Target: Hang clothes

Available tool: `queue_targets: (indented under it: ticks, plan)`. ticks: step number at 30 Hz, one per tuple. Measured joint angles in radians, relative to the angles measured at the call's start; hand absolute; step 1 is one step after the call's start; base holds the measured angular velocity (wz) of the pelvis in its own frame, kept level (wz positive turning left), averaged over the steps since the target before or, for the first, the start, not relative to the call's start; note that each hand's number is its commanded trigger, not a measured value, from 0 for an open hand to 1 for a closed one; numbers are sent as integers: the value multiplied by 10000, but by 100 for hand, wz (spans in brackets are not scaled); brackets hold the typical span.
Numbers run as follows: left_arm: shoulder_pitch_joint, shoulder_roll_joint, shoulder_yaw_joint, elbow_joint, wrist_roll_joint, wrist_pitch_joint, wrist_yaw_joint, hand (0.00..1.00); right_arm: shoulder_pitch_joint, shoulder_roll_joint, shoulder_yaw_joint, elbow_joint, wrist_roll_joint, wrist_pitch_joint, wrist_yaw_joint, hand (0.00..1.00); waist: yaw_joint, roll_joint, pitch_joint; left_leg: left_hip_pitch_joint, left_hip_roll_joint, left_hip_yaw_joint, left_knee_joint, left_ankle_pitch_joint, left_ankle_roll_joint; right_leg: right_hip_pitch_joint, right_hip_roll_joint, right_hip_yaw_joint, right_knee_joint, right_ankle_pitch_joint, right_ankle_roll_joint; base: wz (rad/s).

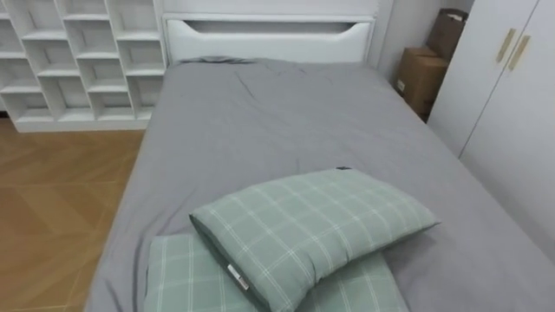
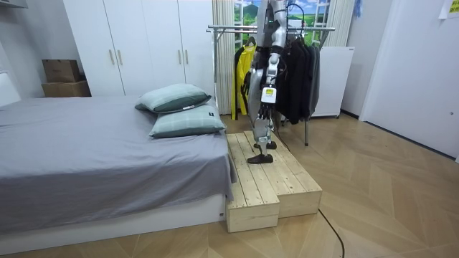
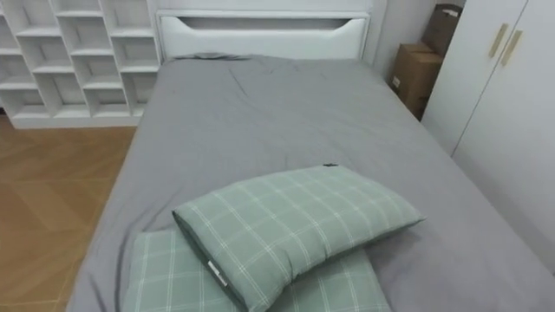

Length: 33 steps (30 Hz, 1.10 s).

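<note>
Eye views, left to right: a white cubby shelf [image 1: 82, 61] with square open compartments stands against the far wall, with herringbone wood floor [image 1: 61, 191] before it. The bed [image 1: 286, 121] carries a smooth grey sheet and ends at a white headboard [image 1: 269, 39]. At its near end lie two green checked pillows, the upper pillow [image 1: 312, 230] resting tilted across the flat lower pillow [image 1: 178, 277]. Cardboard boxes [image 1: 421, 78] are stacked in the far corner, beside a white wardrobe [image 1: 512, 104] with slim pale handles.

The room view adds the robot, standing on a stepped plank platform [image 2: 269, 183] that butts against the bed's pillow end. It faces the bed. Its left robot hand [image 2: 267, 100] hangs by the hip; the fingers are open. Behind it, the clothes [image 2: 297, 79], dark garments and a yellow garment [image 2: 242, 68], hang on a metal rack [image 2: 237, 29].
</note>
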Motion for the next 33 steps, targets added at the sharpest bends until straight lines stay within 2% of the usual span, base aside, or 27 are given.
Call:
queue_targets:
  ticks: [6,8,11,16,33]
  plan:
    - [135,-89,-171,280,-4,120,-253,0,4,-40,-30,11,249,23,190,0,66,176,12,-53,35,-79,9,72,-84,-13,51,-7,10,-7,-14,4]
    - [146,-91,-175,278,-3,170,-362,0,-23,-44,55,-1,244,27,243,0,123,165,22,-85,25,-79,23,96,-115,-38,51,-3,2,-88,-154,0]
    - [94,-110,-180,234,-3,160,-486,0,-81,-53,163,-29,247,23,297,0,130,135,12,-266,37,-85,114,134,-142,-215,73,-13,-17,-167,-254,1]
    - [73,-106,-194,67,-2,162,-548,0,-90,-56,274,-51,332,23,297,0,120,151,-34,-301,40,-65,161,157,-151,-225,80,-30,-5,-223,-260,1]
    - [-47,-105,-204,42,-4,106,-547,0,-88,-52,457,-27,803,11,512,0,93,87,32,-181,14,-68,8,155,-156,-141,70,1,-9,-223,-261,0]
